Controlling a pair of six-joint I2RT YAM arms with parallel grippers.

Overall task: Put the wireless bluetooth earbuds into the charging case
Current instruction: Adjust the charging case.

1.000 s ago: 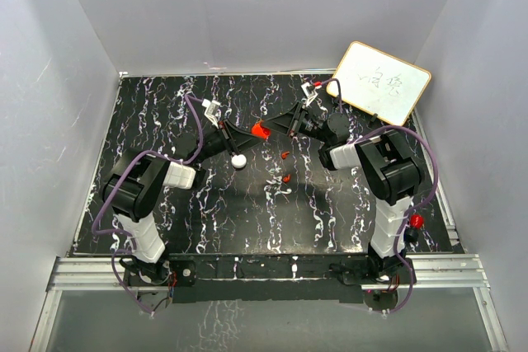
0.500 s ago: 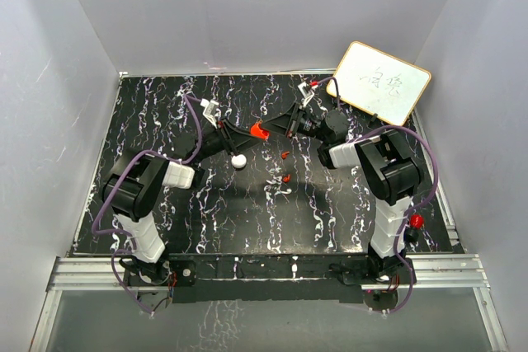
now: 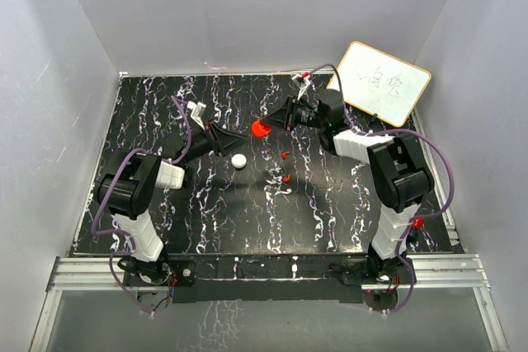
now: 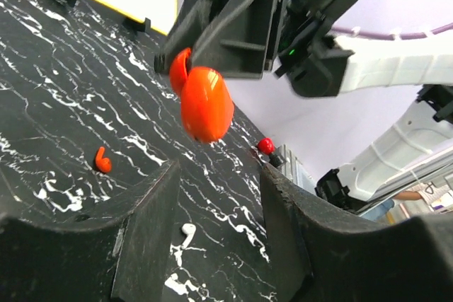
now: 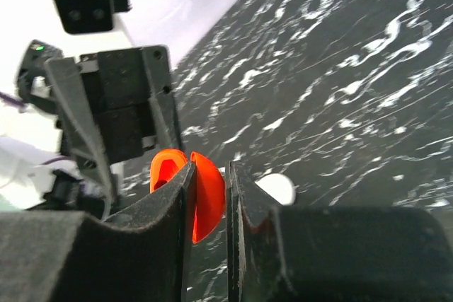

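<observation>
Charging case, small round bright red plastic puck (image 3: pixel 260 128): held above black white-veined table (image 3: pixel 165 204), hinged open, clamped edge-on in right gripper (image 5: pixel 210 175). Left gripper (image 4: pixel 218 171): fingers apart, empty, facing case closely. 2 tiny bright red plastic earbuds, far earbud (image 3: pixel 285 155) and near earbud (image 3: pixel 286 179): loose on table, rightward of left gripper, toward arm bases.

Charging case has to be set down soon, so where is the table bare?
Bare: the near strip of table short of the nearer earbud, and the far-left corner beyond the left gripper. Crowded: the middle, around the charging case, white disc and right gripper.
</observation>
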